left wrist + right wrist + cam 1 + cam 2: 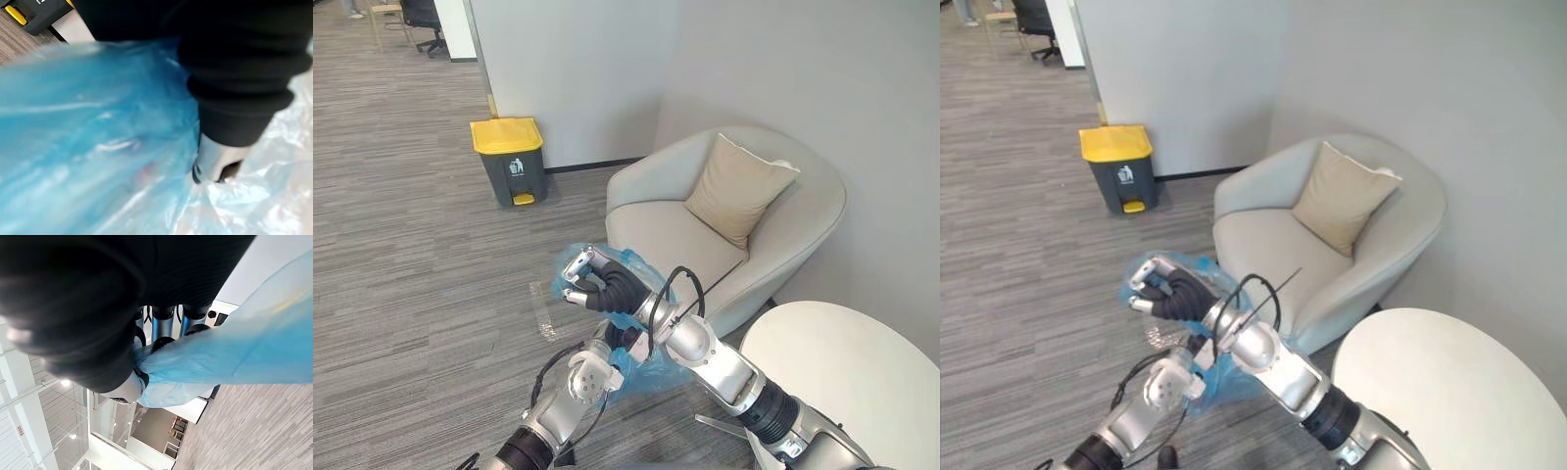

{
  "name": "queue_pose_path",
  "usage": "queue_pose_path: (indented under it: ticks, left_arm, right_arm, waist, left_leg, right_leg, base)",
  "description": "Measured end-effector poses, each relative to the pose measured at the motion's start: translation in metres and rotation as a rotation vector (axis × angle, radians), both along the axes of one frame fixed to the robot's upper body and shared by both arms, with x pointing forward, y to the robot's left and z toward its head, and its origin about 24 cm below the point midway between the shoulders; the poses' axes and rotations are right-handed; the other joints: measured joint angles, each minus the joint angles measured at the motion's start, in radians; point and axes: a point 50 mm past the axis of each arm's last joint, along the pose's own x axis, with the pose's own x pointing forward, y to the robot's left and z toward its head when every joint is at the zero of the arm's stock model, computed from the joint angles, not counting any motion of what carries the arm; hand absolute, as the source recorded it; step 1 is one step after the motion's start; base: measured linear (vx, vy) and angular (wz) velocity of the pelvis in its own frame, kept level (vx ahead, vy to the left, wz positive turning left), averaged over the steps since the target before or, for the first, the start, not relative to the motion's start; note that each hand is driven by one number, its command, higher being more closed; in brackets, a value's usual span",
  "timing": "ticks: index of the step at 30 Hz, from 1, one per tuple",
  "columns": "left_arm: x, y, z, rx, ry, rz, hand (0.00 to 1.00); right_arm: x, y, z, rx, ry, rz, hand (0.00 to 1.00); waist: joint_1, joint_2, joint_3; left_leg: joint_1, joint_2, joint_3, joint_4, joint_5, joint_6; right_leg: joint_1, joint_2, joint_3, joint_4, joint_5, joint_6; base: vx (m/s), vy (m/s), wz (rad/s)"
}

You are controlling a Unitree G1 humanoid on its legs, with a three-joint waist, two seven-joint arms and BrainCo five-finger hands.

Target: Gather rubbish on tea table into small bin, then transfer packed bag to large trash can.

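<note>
**Left eye view:** the right hand [595, 286] is raised over the floor left of the armchair [656, 230] and clamped on the gathered top of the blue bag [651, 376] — the bag hangs below it, near the white tea table [842, 377]. The yellow-lidded large trash can [512, 162] stands far left by the wall, well apart.

**Left wrist view:** the left hand [244, 83] lies against the bag — its grip cannot be told.

**Right wrist view:** the fingers [164, 328] curl round the bag's bunched plastic.
</note>
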Motion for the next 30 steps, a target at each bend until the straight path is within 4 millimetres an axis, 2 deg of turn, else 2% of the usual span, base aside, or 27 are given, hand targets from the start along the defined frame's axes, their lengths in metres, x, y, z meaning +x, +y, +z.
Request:
queue_pose_path:
  ticks: [4, 5, 9, 11, 13, 16, 22, 26, 30]
  left_arm:
    - [0.001, 0.003, -0.002, 0.001, 0.008, 0.016, 1.00]
    - [0.000, 0.003, -0.004, -0.001, 0.019, 0.021, 1.00]
    - [-0.002, 0.010, -0.008, -0.024, 0.055, 0.078, 1.00]
    - [-0.004, 0.016, -0.011, -0.025, 0.070, 0.107, 1.00]
    - [-0.004, 0.024, -0.013, -0.044, 0.087, 0.153, 1.00]
    - [-0.004, 0.030, -0.014, -0.057, 0.096, 0.183, 1.00]
    - [-0.007, 0.039, -0.018, -0.068, 0.118, 0.229, 1.00]
    - [-0.012, 0.050, -0.022, -0.073, 0.141, 0.279, 1.00]
    - [-0.013, 0.058, -0.024, -0.076, 0.147, 0.319, 1.00]
  right_arm:
    - [0.002, -0.002, -0.001, -0.005, 0.001, -0.011, 1.00]
    - [0.002, -0.003, -0.002, -0.010, 0.000, -0.018, 0.00]
    - [0.000, -0.011, -0.013, -0.009, 0.041, -0.052, 0.00]
    - [0.003, -0.019, -0.020, -0.022, 0.046, -0.105, 0.00]
    - [0.008, -0.036, -0.036, -0.090, 0.066, -0.192, 0.00]
    - [0.006, -0.045, -0.046, -0.137, 0.067, -0.239, 0.00]
    - [0.011, -0.059, -0.058, -0.248, 0.035, -0.304, 0.00]
    - [0.014, -0.084, -0.061, -0.383, -0.077, -0.420, 0.00]
    - [0.015, -0.104, -0.065, -0.415, -0.083, -0.519, 0.00]
  waist:
    - [-0.003, 0.000, 0.000]
    - [-0.003, 0.001, 0.001]
    - [-0.005, -0.001, 0.002]
    - [-0.005, -0.004, 0.005]
    - [-0.005, -0.010, 0.016]
    - [-0.005, -0.014, 0.021]
    - [-0.007, -0.012, 0.024]
    - [-0.005, -0.010, 0.028]
    - [-0.005, -0.008, 0.030]
  left_leg:
    - [0.003, 0.007, 0.001, 0.000, -0.003, -0.004]
    - [0.003, 0.006, 0.001, 0.000, -0.003, -0.004]
    - [0.003, 0.004, -0.001, 0.000, -0.004, -0.005]
    - [0.003, 0.004, -0.003, 0.000, -0.004, -0.005]
    - [0.004, 0.004, -0.007, 0.000, -0.008, -0.010]
    - [0.003, 0.004, -0.007, 0.000, -0.011, -0.013]
    - [0.003, 0.003, -0.006, 0.000, -0.011, -0.012]
    - [0.002, 0.002, -0.005, 0.000, -0.011, -0.010]
    - [0.002, 0.001, -0.005, 0.000, -0.011, -0.010]
  right_leg:
    - [0.005, 0.006, 0.002, -0.007, 0.000, -0.003]
    - [0.005, 0.006, 0.002, -0.008, 0.000, -0.004]
    - [0.009, 0.005, 0.000, -0.008, 0.000, -0.003]
    - [0.011, 0.004, -0.003, -0.008, -0.001, -0.002]
    - [0.011, 0.003, -0.006, -0.008, -0.006, 0.003]
    - [0.011, 0.003, -0.006, -0.008, -0.009, 0.006]
    - [0.011, 0.002, -0.006, -0.009, -0.013, 0.008]
    - [0.011, 0.001, -0.006, -0.012, -0.011, 0.002]
    - [0.013, 0.001, -0.006, -0.011, -0.010, 0.001]
  base:
    - [0.02, -0.014, -0.02]
    - [0.00, 0.000, 0.00]
    - [0.02, 0.002, 0.02]
    - [0.00, 0.002, 0.02]
    - [-0.01, 0.011, 0.04]
    - [0.00, 0.000, 0.00]
    - [0.00, 0.000, 0.00]
    - [0.00, 0.000, 0.00]
    - [0.00, 0.000, 0.00]
